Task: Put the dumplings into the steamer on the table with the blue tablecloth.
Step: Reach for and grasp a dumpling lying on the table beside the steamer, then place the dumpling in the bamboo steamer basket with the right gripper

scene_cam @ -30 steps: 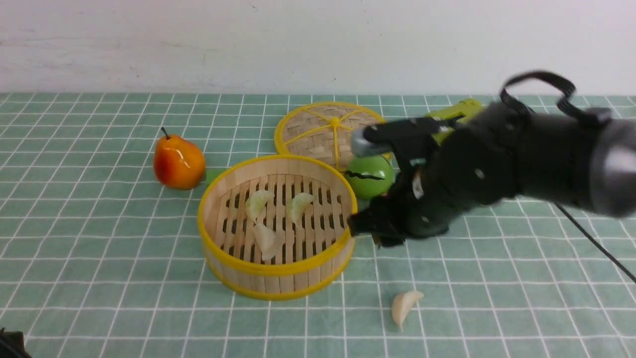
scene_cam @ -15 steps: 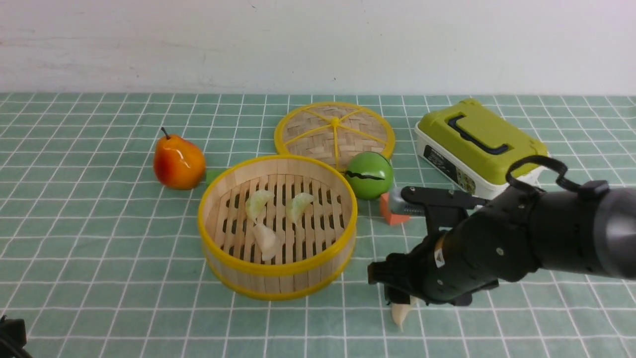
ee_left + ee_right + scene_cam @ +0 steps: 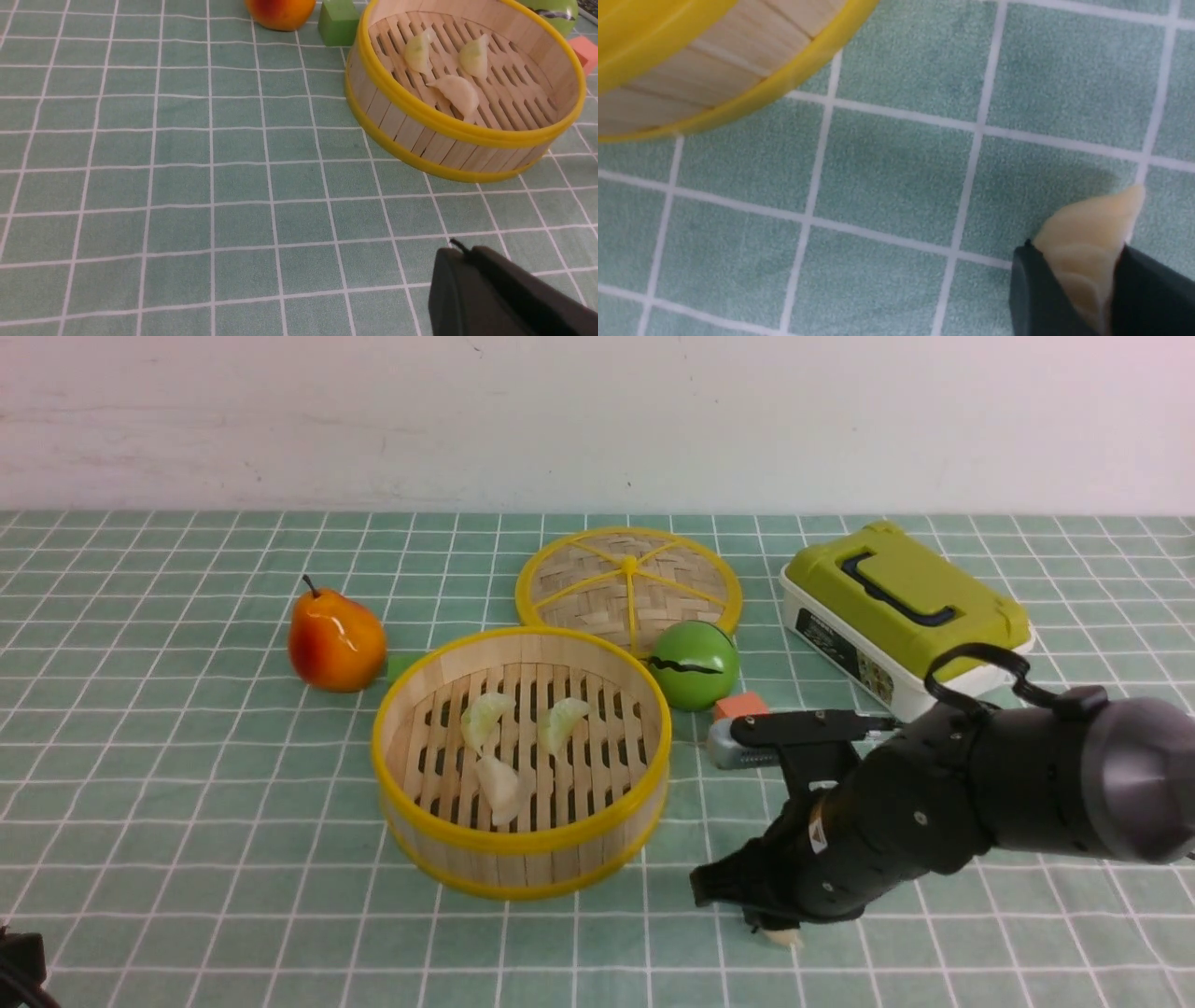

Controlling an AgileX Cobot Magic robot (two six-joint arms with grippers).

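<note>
A dumpling (image 3: 1088, 233) sits wedged between the right fingers (image 3: 1034, 294).

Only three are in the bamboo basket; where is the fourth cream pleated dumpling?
Front view, right side: the cream pleated dumpling is in the right gripper, front-right of the round bamboo steamer.

I can read no words or numbers anywhere: the label (image 3: 843, 646) on my green-lidded box (image 3: 901, 607) and the sticker (image 3: 818, 836) on my right arm (image 3: 943, 803) are too small.
</note>
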